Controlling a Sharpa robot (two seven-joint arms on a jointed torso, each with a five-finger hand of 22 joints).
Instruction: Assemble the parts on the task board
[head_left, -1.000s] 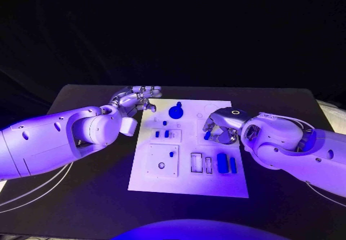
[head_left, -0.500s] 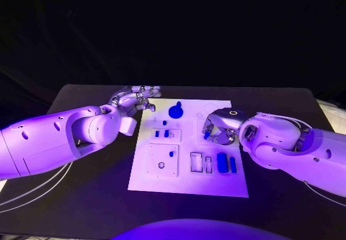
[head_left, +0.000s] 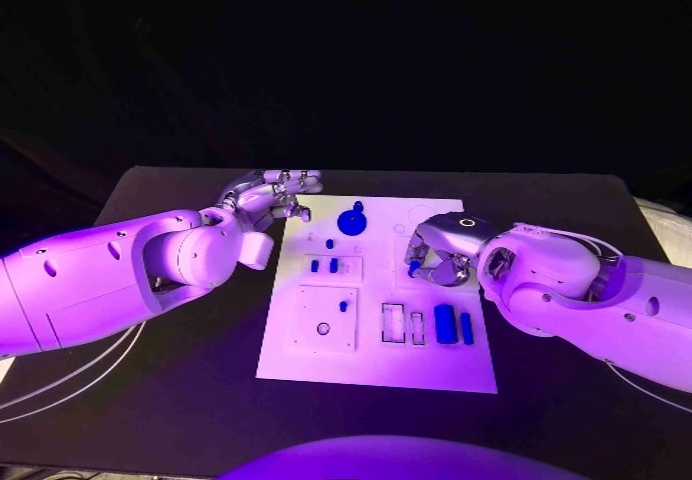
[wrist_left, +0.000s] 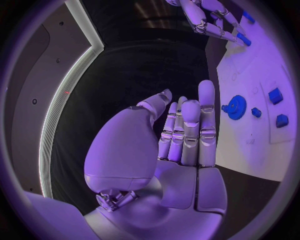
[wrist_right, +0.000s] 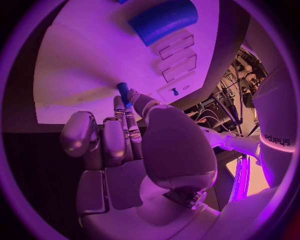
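The white task board (head_left: 375, 362) lies in the middle of the table. My right hand (head_left: 440, 255) hovers over the board's right side and pinches a small blue peg (head_left: 414, 268) between thumb and a finger. In the right wrist view the peg (wrist_right: 123, 93) points down at the board (wrist_right: 81, 75). My left hand (head_left: 271, 197) hangs at the board's far left corner, fingers stretched out, holding nothing. From the left wrist, that hand (wrist_left: 184, 130) sits beside a blue gear (wrist_left: 236, 107). The gear (head_left: 353, 221) stands at the board's far end.
Two long blue blocks (head_left: 453, 325) lie on the board's right side, next to empty slots (head_left: 392, 323). Small blue parts (head_left: 325, 266) stand in the plate left of centre. A square plate with a hole (head_left: 325, 320) lies near the board's left edge. Black table (head_left: 173, 390) surrounds the board.
The right hand with the peg has stayed in place. The left hand has stayed where it was.
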